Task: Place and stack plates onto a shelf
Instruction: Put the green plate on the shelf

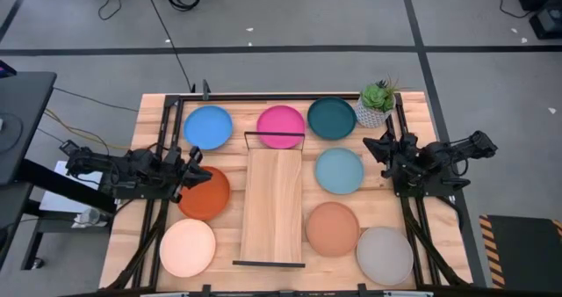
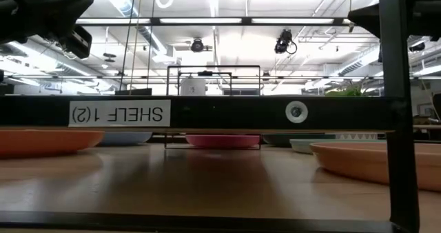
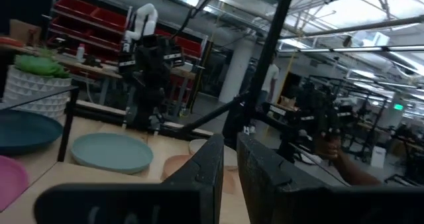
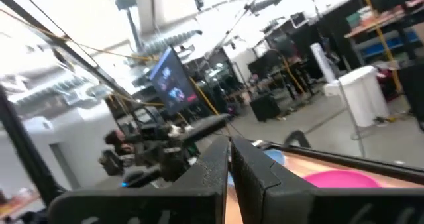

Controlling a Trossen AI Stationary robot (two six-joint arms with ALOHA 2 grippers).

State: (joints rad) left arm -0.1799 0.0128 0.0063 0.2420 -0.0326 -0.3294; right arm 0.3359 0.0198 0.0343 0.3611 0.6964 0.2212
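Note:
The light-wood shelf (image 1: 272, 205) lies in the middle of the table, with black rails at its near and far ends. Eight plates lie flat around it: blue (image 1: 208, 126), magenta (image 1: 281, 126) and dark teal (image 1: 331, 118) along the far side. Light blue (image 1: 339, 170), terracotta-peach (image 1: 333, 229) and grey (image 1: 385, 255) are on the right. Orange-red (image 1: 206, 193) and cream-pink (image 1: 187, 247) are on the left. My left gripper (image 1: 195, 159) hovers shut over the far left rim of the orange-red plate. My right gripper (image 1: 383, 148) hovers shut just right of the light blue plate.
A white pot with a green plant (image 1: 376, 104) stands at the far right corner, beside the dark teal plate. Black frame bars run along the table's left, right and far edges. The shelf's near rail (image 2: 207, 112) fills the low view.

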